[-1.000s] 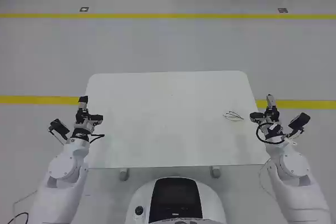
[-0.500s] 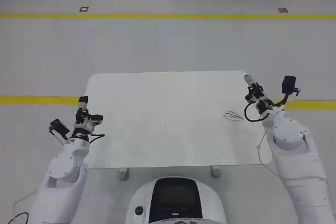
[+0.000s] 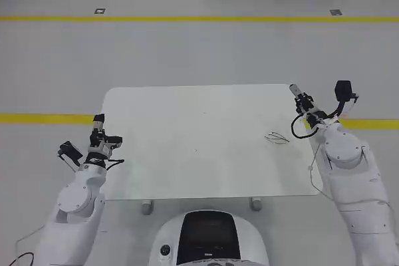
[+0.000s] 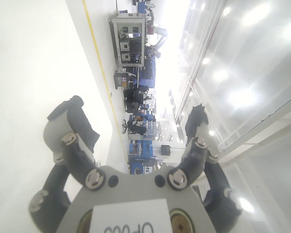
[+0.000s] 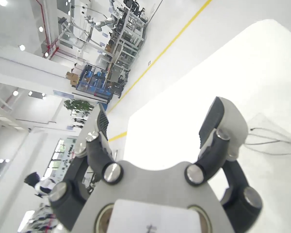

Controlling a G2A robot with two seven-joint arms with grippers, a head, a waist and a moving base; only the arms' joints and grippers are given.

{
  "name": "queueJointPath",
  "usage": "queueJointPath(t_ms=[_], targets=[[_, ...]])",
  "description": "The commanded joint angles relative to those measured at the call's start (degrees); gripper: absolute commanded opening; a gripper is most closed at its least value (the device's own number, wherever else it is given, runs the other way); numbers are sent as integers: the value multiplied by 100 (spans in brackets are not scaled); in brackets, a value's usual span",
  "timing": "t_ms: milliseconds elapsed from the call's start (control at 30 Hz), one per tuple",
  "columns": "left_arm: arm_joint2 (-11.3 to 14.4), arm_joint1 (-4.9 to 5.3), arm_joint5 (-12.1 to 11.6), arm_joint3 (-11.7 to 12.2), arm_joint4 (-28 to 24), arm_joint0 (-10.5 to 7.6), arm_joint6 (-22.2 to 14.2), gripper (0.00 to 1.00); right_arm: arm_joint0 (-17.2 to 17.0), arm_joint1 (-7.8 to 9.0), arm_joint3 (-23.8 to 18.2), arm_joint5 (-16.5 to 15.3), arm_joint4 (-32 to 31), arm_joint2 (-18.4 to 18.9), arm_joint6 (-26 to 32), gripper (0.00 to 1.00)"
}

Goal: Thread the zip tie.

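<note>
One small bundle of zip ties [image 3: 276, 137] lay flat on the one white table [image 3: 199, 153], near its right edge and about midway along it. In the right wrist view the bundle [image 5: 269, 139] was seen as several thin dark strands fanned out from one end; their exact number could not be told. It was touched by neither gripper.

Two grippers were counted. The right gripper [image 3: 296, 92] was held above the table's far right corner, beyond the ties and apart from them. Its two fingers [image 5: 209, 120] were spread wide, and nothing was gripped between them. The left gripper [image 3: 98, 120] was held just off the table's left edge, well apart from the ties, with the whole tabletop between. It [image 4: 135, 109] was likewise spread wide and had hold of nothing.

On the pale floor two yellow lines [image 3: 40, 118] were seen, one passing under the table and one farther off, and two small dark floor markers [image 3: 100, 10] lay beyond the farther line.
</note>
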Motion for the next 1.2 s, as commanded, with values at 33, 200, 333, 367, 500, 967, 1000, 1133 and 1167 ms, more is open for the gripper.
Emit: queueJointPath(t_ms=[33,200,333,367,500,967,1000,1133,1167], targets=[[0,0,0,0,0,0,0,100,365,67,329,-261,-535,14,748,100],[0,0,0,0,0,0,0,100,1265,134,1173,-805,-1360,-329,1809,100],[0,0,0,0,0,0,0,100,1855,118,1871,-1441,-1833,-857,2481,100],[0,0,0,0,0,0,0,100,1987,108,2060,-1550,-1974,-982,2559,100],[0,0,0,0,0,0,0,100,1987,108,2060,-1550,-1974,-982,2559,100],[0,0,0,0,0,0,0,100,2237,189,2131,-2291,-2712,-1080,2814,100],[0,0,0,0,0,0,0,100,2363,189,2269,-2452,-2799,-1141,2826,100],[0,0,0,0,0,0,0,100,2891,113,2662,-2671,-3014,-1732,2999,100],[0,0,0,0,0,0,0,100,3004,90,2748,-2671,-3053,-1944,3054,100]])
